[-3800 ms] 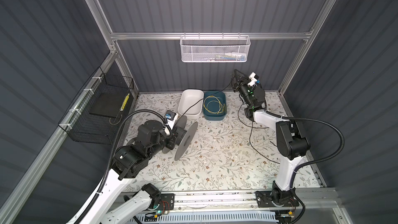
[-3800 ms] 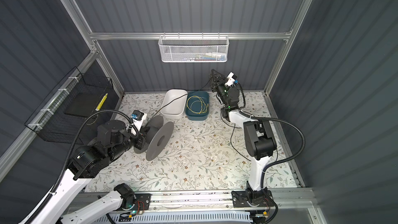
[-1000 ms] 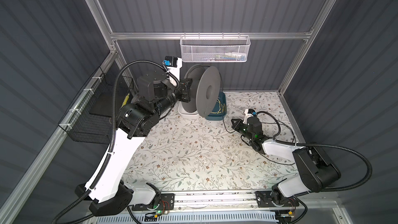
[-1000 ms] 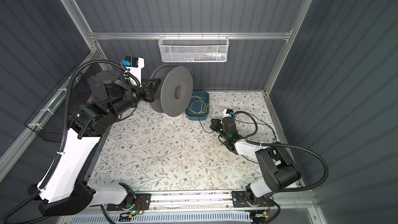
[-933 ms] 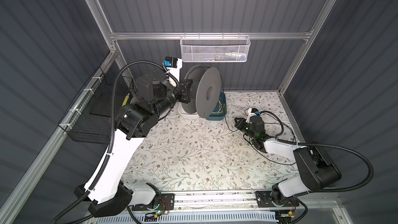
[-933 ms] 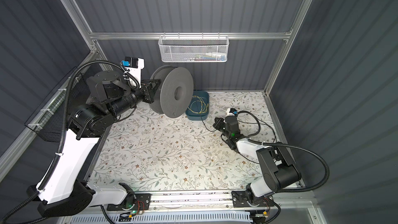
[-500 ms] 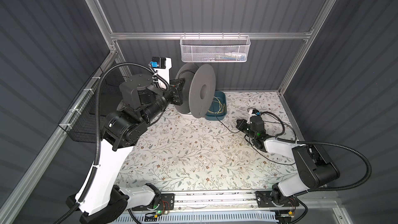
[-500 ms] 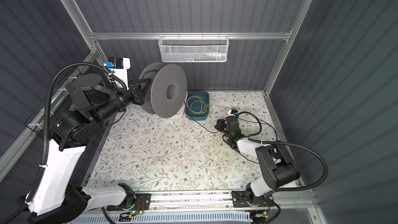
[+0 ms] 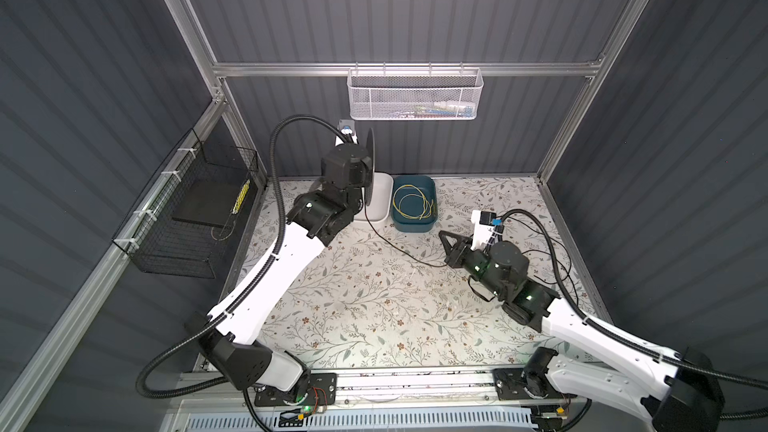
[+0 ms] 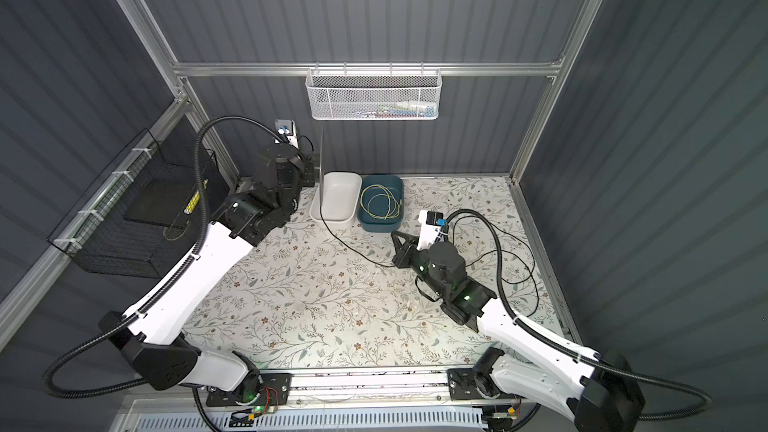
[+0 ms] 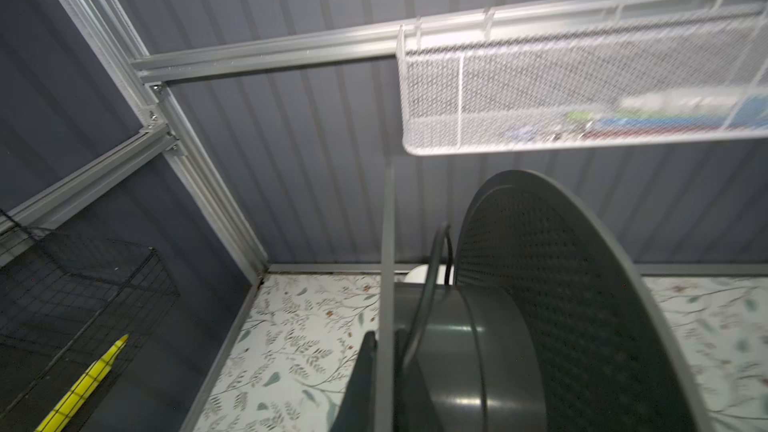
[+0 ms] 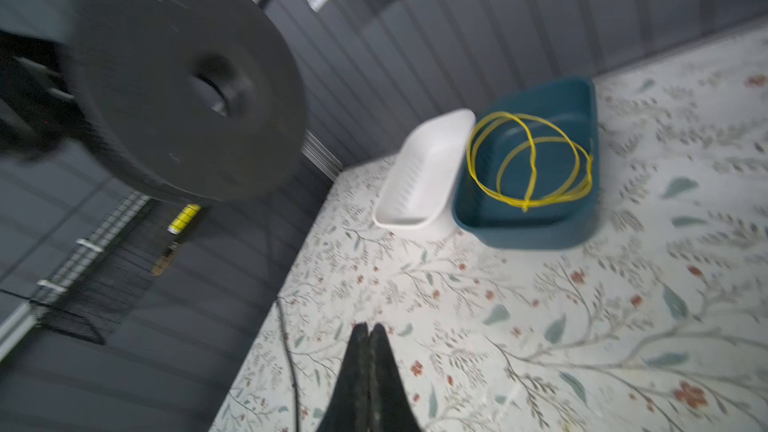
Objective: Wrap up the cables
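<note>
My left gripper (image 11: 384, 338) is shut on one thin flange of a grey spool (image 11: 561, 305), raised at the back left over the white bin. In both top views the spool (image 9: 370, 160) (image 10: 322, 168) is edge-on and the left gripper (image 9: 360, 178) (image 10: 309, 172) is mostly hidden by the wrist. The thin black cable (image 11: 432, 268) lies over the spool's hub. It drops to the table (image 9: 395, 249) (image 10: 349, 249) and runs toward my right gripper (image 9: 441, 234) (image 10: 392, 233). That right gripper (image 12: 368, 326) is shut well above the table, with the cable (image 12: 286, 347) passing beside its fingers.
A white bin (image 9: 380, 201) and a blue bin (image 9: 413, 224) with a yellow wire coil (image 9: 411, 201) stand at the back. A white mesh basket (image 9: 415, 97) hangs on the back wall. A black wire basket (image 9: 187, 209) hangs on the left wall. More loose cable lies at the right edge.
The left arm has turned the spool from face-on to edge-on and brought it up and back, closer to the white bin. The right gripper has come down and toward the front and has closed.
</note>
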Available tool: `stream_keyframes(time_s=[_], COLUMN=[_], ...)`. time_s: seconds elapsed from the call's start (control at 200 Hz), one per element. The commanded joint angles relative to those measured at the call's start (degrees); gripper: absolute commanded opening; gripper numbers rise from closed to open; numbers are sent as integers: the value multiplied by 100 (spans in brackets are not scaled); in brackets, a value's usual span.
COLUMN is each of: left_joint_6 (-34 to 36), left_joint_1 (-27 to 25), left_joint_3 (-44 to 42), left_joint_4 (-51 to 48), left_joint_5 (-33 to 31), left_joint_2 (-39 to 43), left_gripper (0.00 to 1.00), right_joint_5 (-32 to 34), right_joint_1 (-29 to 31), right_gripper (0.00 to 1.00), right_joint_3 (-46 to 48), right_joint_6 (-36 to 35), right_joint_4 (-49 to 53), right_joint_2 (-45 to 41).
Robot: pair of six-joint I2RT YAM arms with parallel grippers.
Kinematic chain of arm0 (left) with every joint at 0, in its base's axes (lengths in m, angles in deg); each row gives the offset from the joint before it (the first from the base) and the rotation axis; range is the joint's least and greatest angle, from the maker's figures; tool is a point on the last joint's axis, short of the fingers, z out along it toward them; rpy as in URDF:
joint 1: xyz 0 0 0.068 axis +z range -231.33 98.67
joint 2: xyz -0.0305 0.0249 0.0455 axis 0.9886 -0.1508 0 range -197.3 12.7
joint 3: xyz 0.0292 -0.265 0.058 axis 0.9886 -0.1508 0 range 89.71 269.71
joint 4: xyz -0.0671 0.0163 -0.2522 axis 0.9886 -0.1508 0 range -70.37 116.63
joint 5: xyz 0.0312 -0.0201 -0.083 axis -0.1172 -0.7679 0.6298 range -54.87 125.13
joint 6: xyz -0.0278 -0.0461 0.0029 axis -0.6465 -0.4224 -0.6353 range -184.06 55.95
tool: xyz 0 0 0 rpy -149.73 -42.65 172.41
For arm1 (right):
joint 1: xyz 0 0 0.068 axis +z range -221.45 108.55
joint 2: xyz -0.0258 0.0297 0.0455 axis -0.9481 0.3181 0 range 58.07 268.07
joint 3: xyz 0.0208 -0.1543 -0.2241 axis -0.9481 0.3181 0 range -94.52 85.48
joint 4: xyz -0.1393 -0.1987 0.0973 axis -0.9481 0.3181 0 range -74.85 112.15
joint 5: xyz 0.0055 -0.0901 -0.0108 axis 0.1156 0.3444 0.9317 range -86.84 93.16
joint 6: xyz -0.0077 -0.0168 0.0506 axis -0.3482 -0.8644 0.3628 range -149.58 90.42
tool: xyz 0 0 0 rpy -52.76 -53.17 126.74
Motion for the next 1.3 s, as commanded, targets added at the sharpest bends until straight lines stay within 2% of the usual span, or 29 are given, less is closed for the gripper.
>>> stream_keyframes(time_s=[0.0, 0.195, 0.375, 0.515, 0.645, 0.79, 0.915, 1.01, 1.07, 1.296], left_joint_6=[653, 1203, 1355, 1025, 589, 145, 59, -38, -58, -182], left_joint_1=[28, 28, 28, 28, 23, 24, 21, 23, 28, 32], left_joint_3=[-384, -1167, -1912, -2253, -2696, -2956, -3084, -3115, -3128, -2976], left_joint_4=[994, 1130, 936, 215, -400, -1216, -1686, -1994, -2139, -2716], left_joint_5=[-982, -1365, -1179, -1115, -1108, -1096, -1253, -1333, -1348, -1325], left_joint_2=[167, 236, 582, 954, 1577, 2275, 2690, 2944, 3068, 3354], left_gripper=[0, 0, 0, 0, 0, 0, 0, 0, 0, 0], right_joint_5=[67, -575, -1105, -1590, -2147, -2272, -2588, -2634, -2951, -3056], right_joint_1=[13, -362, -1133, -2046, -2857, -3335, -3905, -4300, -4544, -5166], right_gripper=[0, 0, 0, 0, 1, 6, 7, 7, 7, 8], right_joint_3=[-466, -1387, -2224, -2616, -2666, -3001, -3354, -3619, -3827, -4505], right_joint_6=[-434, -488, -466, -172, 420, 537, 1025, 1215, 1295, 1261], right_joint_4=[542, 823, 1098, 1081, 552, 270, -14, -13, 39, 370], right_joint_2=[-252, -276, -125, 142, 461, 865, 1529, 1836, 2050, 2828])
